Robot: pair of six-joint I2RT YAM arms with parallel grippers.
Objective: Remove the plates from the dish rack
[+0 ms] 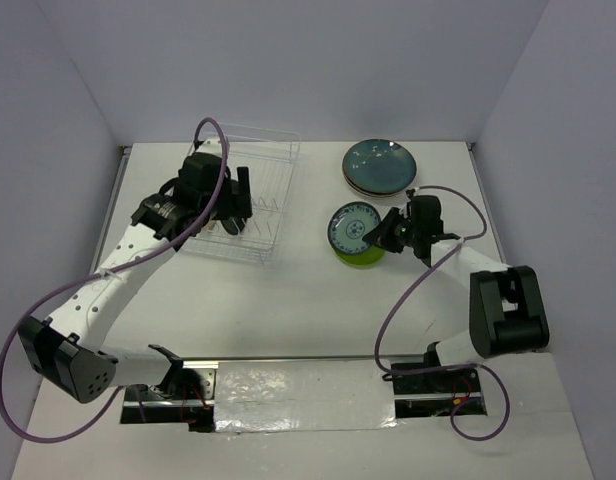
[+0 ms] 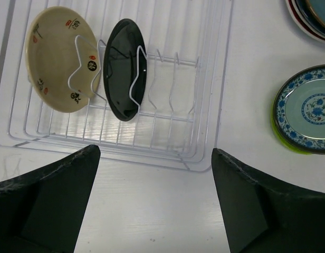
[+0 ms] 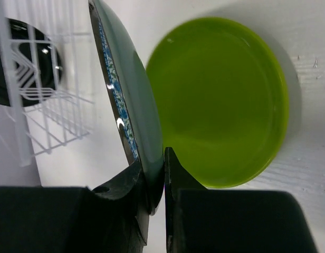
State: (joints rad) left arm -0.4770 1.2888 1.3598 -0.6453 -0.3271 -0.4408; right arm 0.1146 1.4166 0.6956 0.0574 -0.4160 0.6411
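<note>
Top view: left part of dish rack (image 1: pixel 271 188) covered by left arm (image 1: pixel 178 205); plates inside not discernible. Lime plate (image 1: pixel 363 259) mostly hidden under blue patterned plate (image 1: pixel 350 228). Lower plates of stack (image 1: pixel 380 167) concealed by top one. Left wrist view: stack clipped by corner, left fingers (image 2: pixel 46 200) cropped at bottom edge. Right wrist view: black plate (image 3: pixel 50 68) cut by left edge.

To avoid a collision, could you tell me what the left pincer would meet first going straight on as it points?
Probably the near rim of the dish rack, straight ahead of the open left pincer, with the black plate standing beyond it. Depth is unclear, so it might touch the table first.
</note>
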